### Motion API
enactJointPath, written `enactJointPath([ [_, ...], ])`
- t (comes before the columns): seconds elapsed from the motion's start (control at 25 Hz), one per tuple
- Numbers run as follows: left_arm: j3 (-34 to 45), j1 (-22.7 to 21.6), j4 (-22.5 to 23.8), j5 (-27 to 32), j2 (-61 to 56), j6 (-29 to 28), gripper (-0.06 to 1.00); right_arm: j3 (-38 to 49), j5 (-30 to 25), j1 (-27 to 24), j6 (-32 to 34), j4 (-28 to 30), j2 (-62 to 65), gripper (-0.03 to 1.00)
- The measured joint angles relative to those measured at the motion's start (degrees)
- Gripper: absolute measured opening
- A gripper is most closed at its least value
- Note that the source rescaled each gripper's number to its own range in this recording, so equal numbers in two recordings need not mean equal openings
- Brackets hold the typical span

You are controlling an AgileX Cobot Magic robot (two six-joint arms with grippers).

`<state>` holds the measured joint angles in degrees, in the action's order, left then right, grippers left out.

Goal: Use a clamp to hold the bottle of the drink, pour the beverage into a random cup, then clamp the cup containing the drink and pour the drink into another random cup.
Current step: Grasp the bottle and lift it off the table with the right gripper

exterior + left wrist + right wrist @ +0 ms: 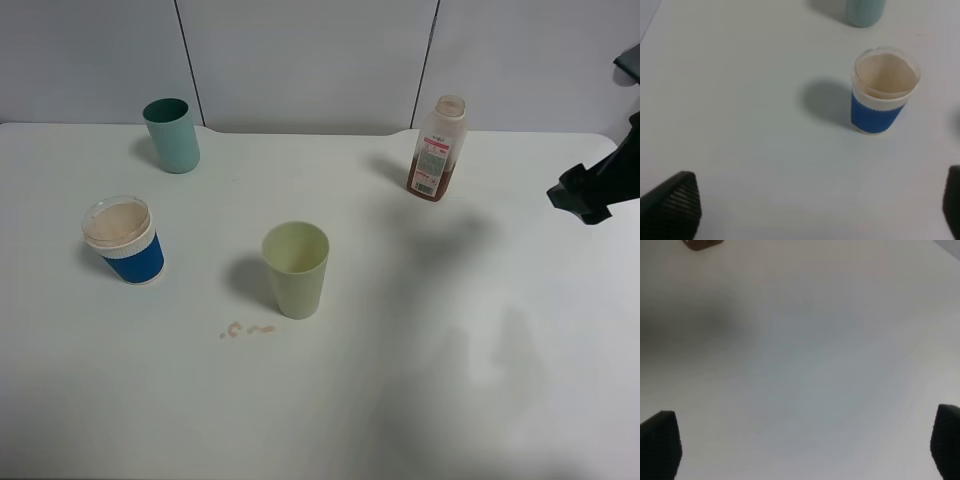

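Observation:
The bottle of the drink [437,148] stands upright at the back right, with brown beverage left in its lower part. The short blue cup [124,240] with the white band stands at the left, and its inside looks pale brown. The teal tumbler [171,135] stands at the back left. My left gripper [812,205] is open and empty, some way short of the blue cup [882,95]. My right gripper [802,440] is open over bare table, with only the bottle's base [702,244] at the frame edge. Part of the right arm [590,190] shows at the right edge.
A pale yellow-green tumbler [296,268] stands near the middle of the white table [450,380]. A few small brown spill drops [247,329] lie in front of it. The teal tumbler's base [865,11] shows beyond the blue cup.

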<state>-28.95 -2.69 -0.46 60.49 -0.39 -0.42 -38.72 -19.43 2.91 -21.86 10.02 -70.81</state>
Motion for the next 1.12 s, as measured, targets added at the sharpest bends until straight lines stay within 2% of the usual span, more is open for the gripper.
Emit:
enactJointPath([
  [0.12, 0.0, 0.0, 0.0, 0.0, 0.0, 0.0, 0.93, 0.0, 3.1, -0.3, -1.6, -0.2, -3.1, 1.00],
  [0.4, 0.0, 0.0, 0.0, 0.0, 0.0, 0.0, 0.93, 0.0, 12.2, -4.7, -2.5, -0.2, -7.1, 1.00],
  [0.76, 0.0, 0.0, 0.0, 0.0, 0.0, 0.0, 0.93, 0.0, 22.4, -5.1, -2.5, 0.0, -14.7, 1.00],
  [1.12, 0.0, 0.0, 0.0, 0.0, 0.0, 0.0, 0.93, -0.1, 30.7, -5.1, -2.5, 5.8, -26.0, 1.00],
])
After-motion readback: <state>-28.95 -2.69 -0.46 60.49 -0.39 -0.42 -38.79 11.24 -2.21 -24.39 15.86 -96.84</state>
